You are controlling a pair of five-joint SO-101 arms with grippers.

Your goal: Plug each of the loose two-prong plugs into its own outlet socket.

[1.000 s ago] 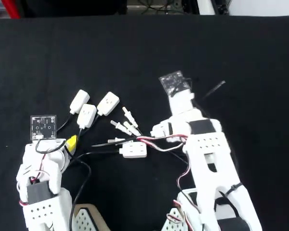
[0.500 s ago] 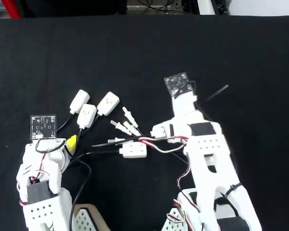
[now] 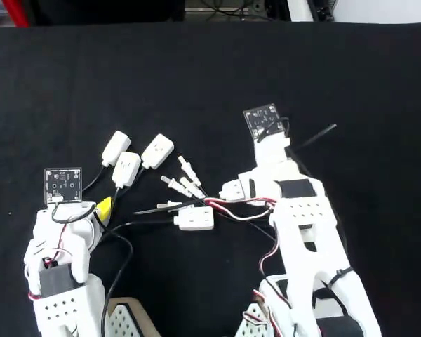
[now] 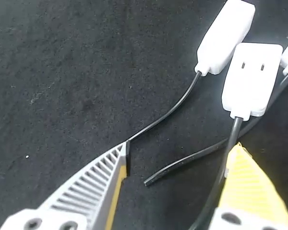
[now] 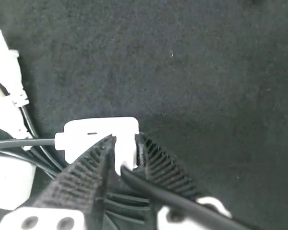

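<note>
Black cloth covers the surface (image 3: pixel 196 70). Landmark: the middle socket (image 3: pixel 126 168), one of three white cabled outlet sockets lying together; its two slots face up and are empty. The outer socket (image 3: pixel 116 147) and the third socket (image 3: pixel 157 152) lie just beside it, and nothing is seated in either as far as can be seen. Four loose plugs (image 3: pixel 184 179) lie in a small heap near the middle socket, on its right-arm side, with their prongs free.

Left tool (image 4: pixel 180 147): fingers wide apart and holding nothing, poised just short of the middle socket on its cable side. That socket's black cable (image 4: pixel 234 129) runs alongside the yellow finger.

Right tool (image 5: pixel 125 143): closed on a white plug at the end of a white socket block (image 5: pixel 81 141) whose cable trails toward the plugs. This block rests on the surface, on the far side of the plug heap from the middle socket. A further white block (image 3: pixel 194 219) lies nearer the arm bases than the plugs, well apart from the middle socket.

Progress, as a judgement: no plug is mated, but a first one is picked and being plugged in. Every other plug is yet to be lifted, turned prongs-first and pressed into a separate socket
</note>
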